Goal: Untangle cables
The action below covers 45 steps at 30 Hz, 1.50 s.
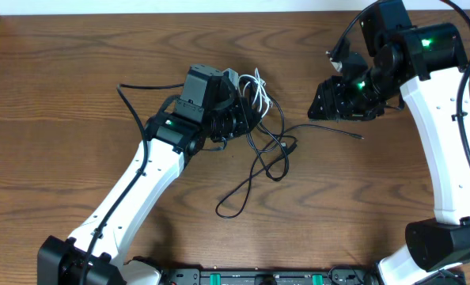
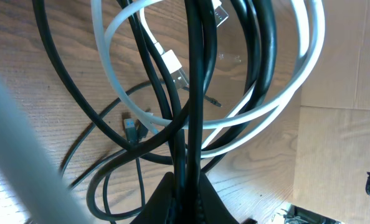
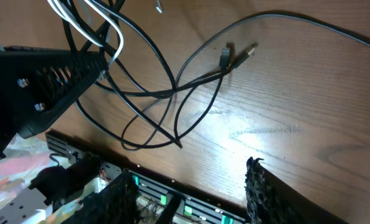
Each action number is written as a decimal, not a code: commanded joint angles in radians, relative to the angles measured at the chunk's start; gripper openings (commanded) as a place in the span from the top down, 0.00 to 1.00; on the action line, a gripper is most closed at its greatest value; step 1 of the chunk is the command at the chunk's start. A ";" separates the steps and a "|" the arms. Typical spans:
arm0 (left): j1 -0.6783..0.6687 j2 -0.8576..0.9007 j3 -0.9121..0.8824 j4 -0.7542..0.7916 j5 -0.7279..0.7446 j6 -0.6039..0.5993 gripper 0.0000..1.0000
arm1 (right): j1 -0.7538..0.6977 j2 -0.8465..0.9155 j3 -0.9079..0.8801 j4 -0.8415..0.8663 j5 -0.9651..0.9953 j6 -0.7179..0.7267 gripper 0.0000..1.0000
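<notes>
Our left fingers (image 2: 165, 205) pinch glossy, round black cables (image 2: 194, 93) looped with a smooth white cord (image 2: 314, 56). The tangle sprawls over the woodgrain worktop (image 1: 61, 119). Our right fingers (image 3: 275, 196) gape empty.

even light above, glare and blur at the wrists

the overhead view is bright, even and sharp, with faint soft shadows at lower left. in the right wrist view, white glare sits on the table (image 3: 266, 132) right of centre. in the left wrist view the close cables (image 2: 194, 93) look soft, and a blurred grey streak (image 2: 17, 143) crosses the left edge.
</notes>
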 commanded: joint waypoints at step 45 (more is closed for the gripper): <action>-0.018 -0.012 0.004 0.088 -0.116 0.247 0.92 | 0.006 0.002 -0.006 0.306 0.004 0.103 0.40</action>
